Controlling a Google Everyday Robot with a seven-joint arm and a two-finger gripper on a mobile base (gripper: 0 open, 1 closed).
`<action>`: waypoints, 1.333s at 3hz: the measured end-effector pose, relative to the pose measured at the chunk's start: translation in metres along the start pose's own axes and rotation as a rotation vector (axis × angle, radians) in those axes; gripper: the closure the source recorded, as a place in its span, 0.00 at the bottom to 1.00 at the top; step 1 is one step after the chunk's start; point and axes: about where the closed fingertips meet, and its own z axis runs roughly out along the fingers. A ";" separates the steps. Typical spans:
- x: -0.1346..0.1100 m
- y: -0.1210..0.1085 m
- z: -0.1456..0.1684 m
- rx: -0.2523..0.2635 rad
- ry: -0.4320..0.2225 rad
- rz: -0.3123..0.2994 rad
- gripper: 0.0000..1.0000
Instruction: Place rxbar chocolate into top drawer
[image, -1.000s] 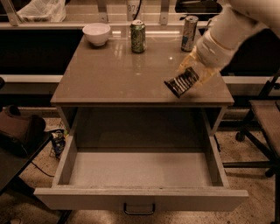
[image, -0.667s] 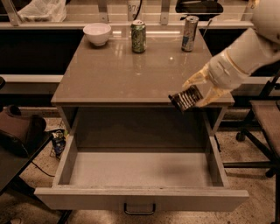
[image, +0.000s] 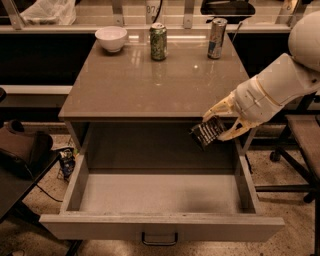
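One claw (image: 220, 124) clamped on the tilted rxbar chocolate (image: 206, 132), open top drawer (image: 160, 227) beneath it, desk (image: 150, 85) edge just above.

The rxbar chocolate (image: 206, 133), a flat black wrapper with white lettering, hangs tilted in mid-air, pinched at its 3 o'clock end by the jaws of the gripper (image: 218, 125); it sits above the 2 o'clock back corner of the top drawer (image: 160, 226); the drawer stands wide open, grey-beige, pale-floored, its dark loop handle (image: 160, 239) at 6 o'clock on the front panel.
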 end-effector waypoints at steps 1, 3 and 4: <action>-0.012 0.004 0.017 0.001 0.001 0.056 1.00; -0.009 0.040 0.097 -0.046 0.015 0.355 1.00; -0.006 0.046 0.111 -0.038 0.022 0.429 1.00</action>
